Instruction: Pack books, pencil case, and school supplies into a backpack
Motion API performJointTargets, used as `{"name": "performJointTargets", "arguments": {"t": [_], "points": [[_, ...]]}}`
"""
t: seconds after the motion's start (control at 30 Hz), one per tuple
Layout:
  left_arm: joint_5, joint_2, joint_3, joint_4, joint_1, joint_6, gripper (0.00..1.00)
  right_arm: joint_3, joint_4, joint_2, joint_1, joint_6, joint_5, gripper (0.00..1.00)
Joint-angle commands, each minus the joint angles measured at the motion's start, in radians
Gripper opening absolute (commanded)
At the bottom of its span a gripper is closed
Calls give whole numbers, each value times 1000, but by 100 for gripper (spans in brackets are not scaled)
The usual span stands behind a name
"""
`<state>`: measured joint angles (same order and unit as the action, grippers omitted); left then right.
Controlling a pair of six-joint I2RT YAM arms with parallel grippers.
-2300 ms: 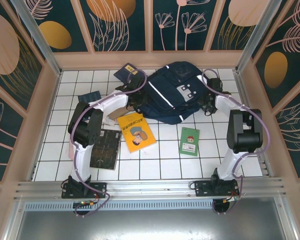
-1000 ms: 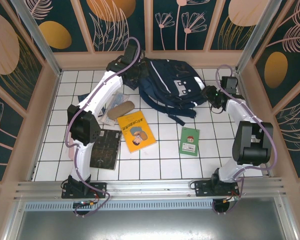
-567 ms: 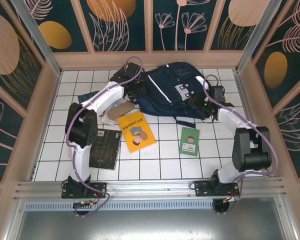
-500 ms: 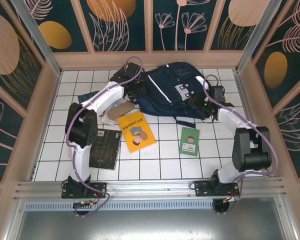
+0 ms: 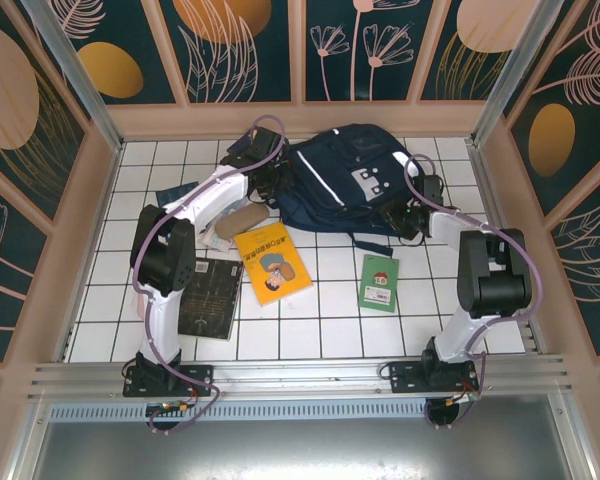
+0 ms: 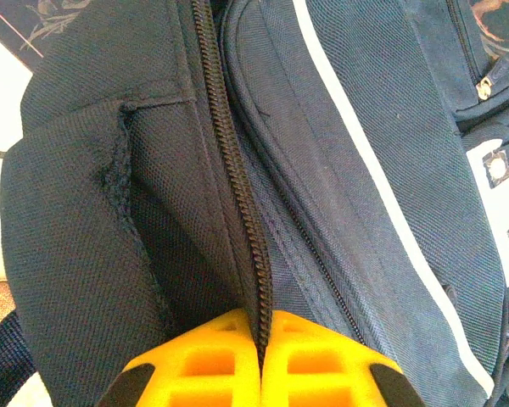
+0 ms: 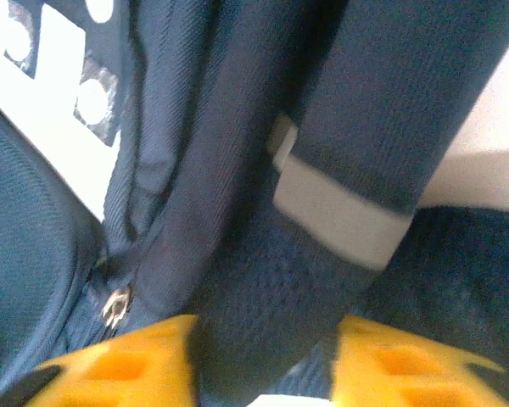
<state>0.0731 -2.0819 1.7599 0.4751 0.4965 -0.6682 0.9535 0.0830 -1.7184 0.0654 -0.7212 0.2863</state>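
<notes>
Backpack (image 5: 332, 190) was hoisted and stretched between both arms a second ago. Now it is back down on the table (image 5: 320, 310), far centre, much as half a second ago; the right forearm has tucked in closer.

Judgement: this was a reposition or shake-open. No packing has been done, with the yellow-orange book (image 5: 272, 263), green booklet (image 5: 380, 283) and black book (image 5: 212, 297) all lying out near the bag.

The left arm reaches far, with its left end effector (image 6: 261, 326) at the bag's left edge, fingers pressed together on the zipper seam. The right arm is folded with its elbow out right. The right end effector (image 7: 263, 365) is low at the bag's right side, fingers open over a thick navy fold with a white stripe.
</notes>
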Motion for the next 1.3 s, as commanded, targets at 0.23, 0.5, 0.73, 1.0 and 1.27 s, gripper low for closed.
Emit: {"name": "performJointTargets", "arguments": {"t": [0.23, 0.5, 0.73, 1.0, 1.27], "points": [[-20, -7, 341, 149, -20, 47, 0, 263, 174, 101, -26, 127, -69, 0], [3, -113, 684, 262, -59, 70, 0, 346, 245, 181, -56, 158, -59, 0], [58, -25, 305, 117, -60, 35, 0, 157, 164, 214, -55, 129, 12, 0], [26, -7, 15, 7, -60, 45, 0, -21, 88, 211, -5, 98, 39, 0], [12, -52, -1, 3, -60, 62, 0, 2, 95, 183, 22, 101, 13, 0]]}}
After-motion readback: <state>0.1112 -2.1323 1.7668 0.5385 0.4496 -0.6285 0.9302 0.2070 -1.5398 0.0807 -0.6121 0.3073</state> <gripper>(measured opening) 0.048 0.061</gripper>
